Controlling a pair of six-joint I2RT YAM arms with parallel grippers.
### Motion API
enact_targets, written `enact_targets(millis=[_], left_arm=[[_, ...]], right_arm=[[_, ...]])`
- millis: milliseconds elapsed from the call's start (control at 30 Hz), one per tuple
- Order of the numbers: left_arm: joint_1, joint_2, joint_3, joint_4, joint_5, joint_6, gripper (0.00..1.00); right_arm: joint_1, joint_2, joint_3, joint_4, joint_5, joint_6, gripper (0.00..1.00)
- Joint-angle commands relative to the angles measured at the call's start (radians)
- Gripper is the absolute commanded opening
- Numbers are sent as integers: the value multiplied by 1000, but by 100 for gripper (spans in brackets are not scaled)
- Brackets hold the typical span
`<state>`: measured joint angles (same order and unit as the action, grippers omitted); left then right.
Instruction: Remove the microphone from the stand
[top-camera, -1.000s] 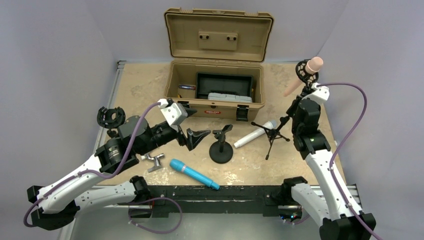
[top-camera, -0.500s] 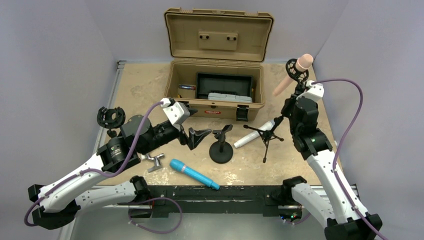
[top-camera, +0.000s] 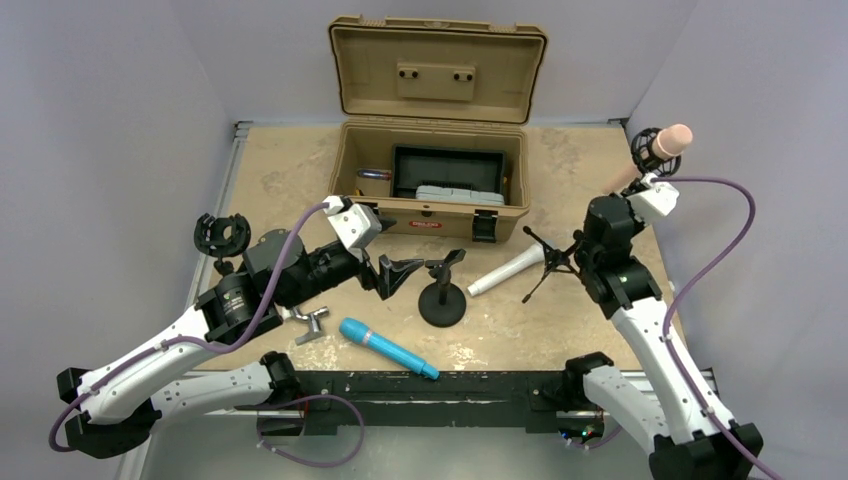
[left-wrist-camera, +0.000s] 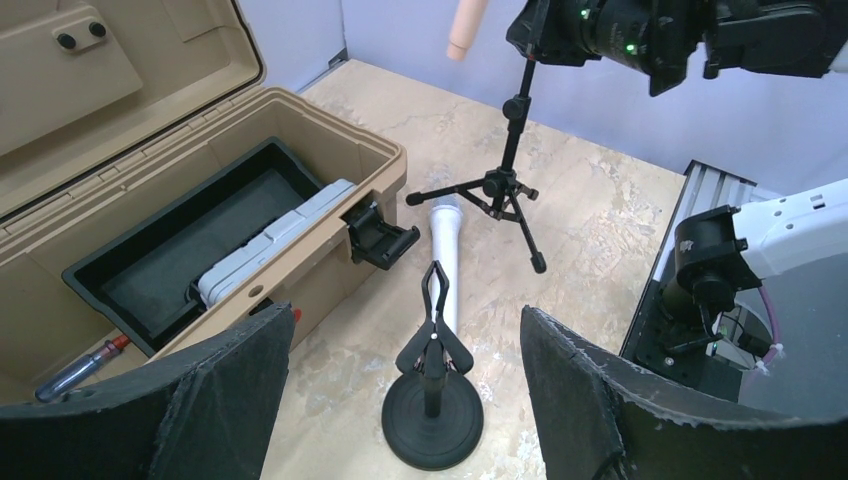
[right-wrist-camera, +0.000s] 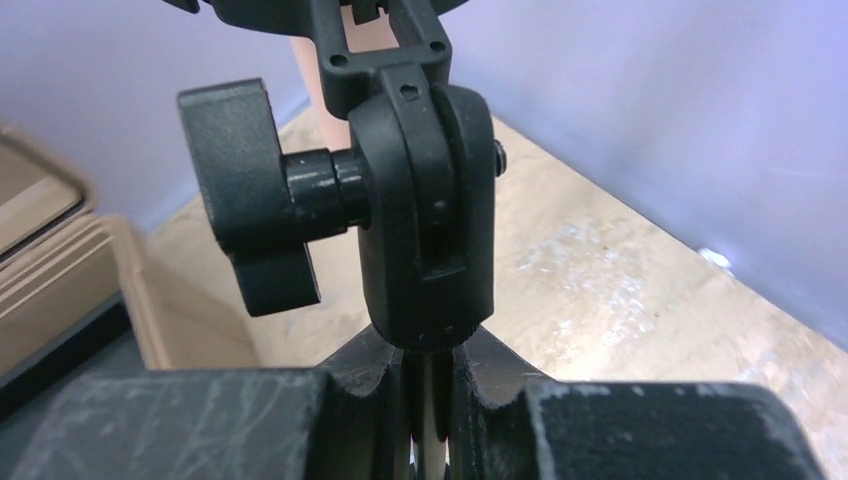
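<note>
Though still on stand, microphone farther right now (right tool pinching stand, left tool spread).

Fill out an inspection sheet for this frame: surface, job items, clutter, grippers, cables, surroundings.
Surface: tan table, mottled, no spills seen.
Job's things: pink mic sits in the mount atop the tripod stand.
Clutter: open toolbox, white mic, blue mic, round-base stand, silver fitting.
Grippers: right gripper shut on the stand's pole; left gripper open, empty.
Cables: purple cables, one per arm, no snag seen.
Surroundings: plain lilac walls.
</note>
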<state>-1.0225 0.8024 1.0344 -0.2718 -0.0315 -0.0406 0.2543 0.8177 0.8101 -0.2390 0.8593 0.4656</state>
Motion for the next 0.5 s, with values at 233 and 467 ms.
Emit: enact_targets(millis=[233, 467], left_arm=[[-12, -20, 16, 25, -7, 13, 81], [-14, -26, 16, 25, -2, 9, 81]], right_arm=[[-78, 163, 85, -117, 378, 314, 0], [-99, 121, 77, -10, 446, 198, 0]])
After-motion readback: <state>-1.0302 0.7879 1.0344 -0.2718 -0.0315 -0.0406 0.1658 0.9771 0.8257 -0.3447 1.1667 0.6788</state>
